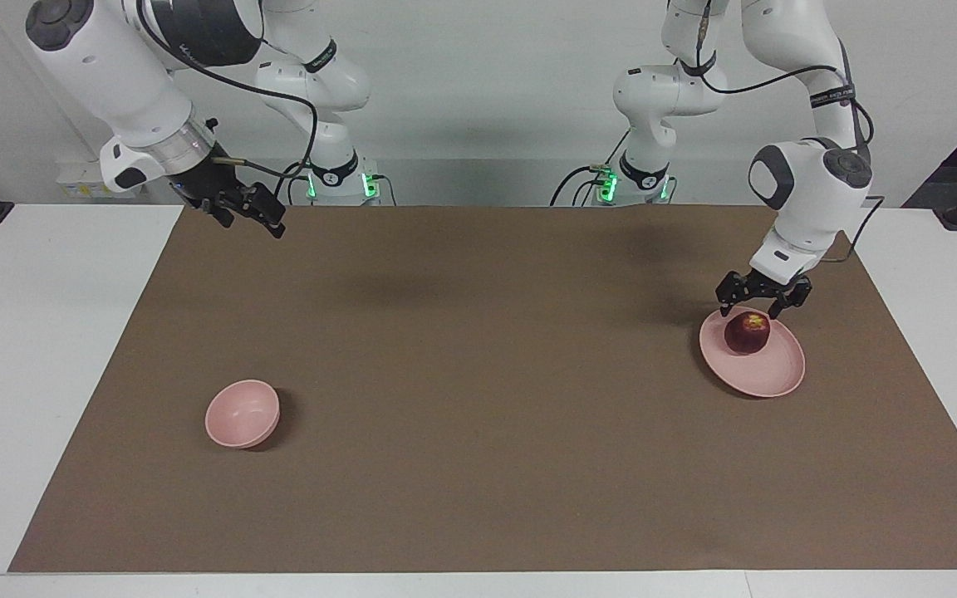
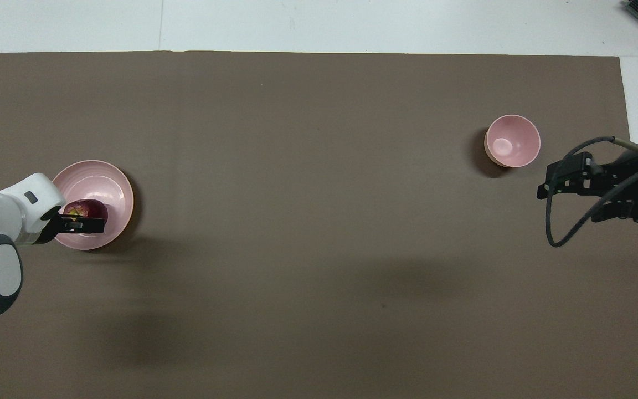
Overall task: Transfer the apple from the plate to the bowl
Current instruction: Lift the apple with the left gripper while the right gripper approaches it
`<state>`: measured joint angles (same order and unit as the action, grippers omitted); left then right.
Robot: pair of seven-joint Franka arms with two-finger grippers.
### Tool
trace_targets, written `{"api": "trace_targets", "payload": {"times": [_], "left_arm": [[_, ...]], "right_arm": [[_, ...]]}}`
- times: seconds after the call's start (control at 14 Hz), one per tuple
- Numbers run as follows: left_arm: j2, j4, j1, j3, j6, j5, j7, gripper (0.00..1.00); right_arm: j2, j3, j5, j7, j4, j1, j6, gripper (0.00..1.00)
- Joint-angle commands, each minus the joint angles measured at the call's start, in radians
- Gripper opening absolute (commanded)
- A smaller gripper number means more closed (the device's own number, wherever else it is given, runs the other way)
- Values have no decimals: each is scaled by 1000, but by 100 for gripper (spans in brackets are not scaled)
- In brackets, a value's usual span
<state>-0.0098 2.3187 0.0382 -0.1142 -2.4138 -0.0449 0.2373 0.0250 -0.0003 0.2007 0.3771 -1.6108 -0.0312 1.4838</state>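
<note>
**Left tool poised over apple on pink plate**

The left tool (image 1: 759, 304), fingers spread, hangs directly over the apple (image 1: 748, 333), its tips flanking the fruit's top; from the facing camera it cannot be told whether they touch the skin. The small dark red apple sits on the plate (image 1: 769, 371), on the part of it nearer the robots, close to the surface's (image 1: 478, 465) edge at the left arm's end. Its yellowish patch faces up; being round, it shows no long axis. From overhead the left arm's white wrist and the black tool (image 2: 79, 219) cover part of the apple (image 2: 83, 209) and one side of the plate (image 2: 109, 188), so only a sliver of red and yellow shows there.

The bowl (image 1: 242, 413) stands upright and well apart from the plate, toward the right arm's end of the surface, its mouth open upward. The right tool (image 1: 250, 213) is raised over the brown mat's (image 1: 478, 374) edge at the right arm's end, and it holds nothing. In the overhead view that tool (image 2: 568, 180) is partly cut off by the frame's edge and crossed by a looping black cable (image 2: 565, 233); its fingers stand apart.
</note>
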Motion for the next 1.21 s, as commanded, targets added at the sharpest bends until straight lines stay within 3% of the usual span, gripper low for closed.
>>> {"api": "trace_targets", "payload": {"times": [0.0, 0.36, 0.5, 0.86, 0.93, 1.14], "left_arm": [[36, 10, -4, 2, -88, -10, 19, 100], [50, 4, -8, 1, -128, -10, 77, 100], [53, 2, -8, 1, -136, -10, 77, 98], [51, 1, -8, 1, -133, -10, 89, 39], [53, -2, -8, 1, -133, -9, 94, 31], [68, -27, -8, 1, -131, -9, 94, 19]], "right_arm": [[-24, 2, 101, 112, -60, -6, 4, 100], [-16, 11, 230, 392, -86, 10, 118, 100], [6, 11, 298, 425, -103, 11, 127, 100], [9, 14, 371, 558, -113, 50, 147, 100], [16, 14, 402, 584, -115, 57, 147, 100], [36, 16, 517, 643, -133, 62, 162, 100]]}}
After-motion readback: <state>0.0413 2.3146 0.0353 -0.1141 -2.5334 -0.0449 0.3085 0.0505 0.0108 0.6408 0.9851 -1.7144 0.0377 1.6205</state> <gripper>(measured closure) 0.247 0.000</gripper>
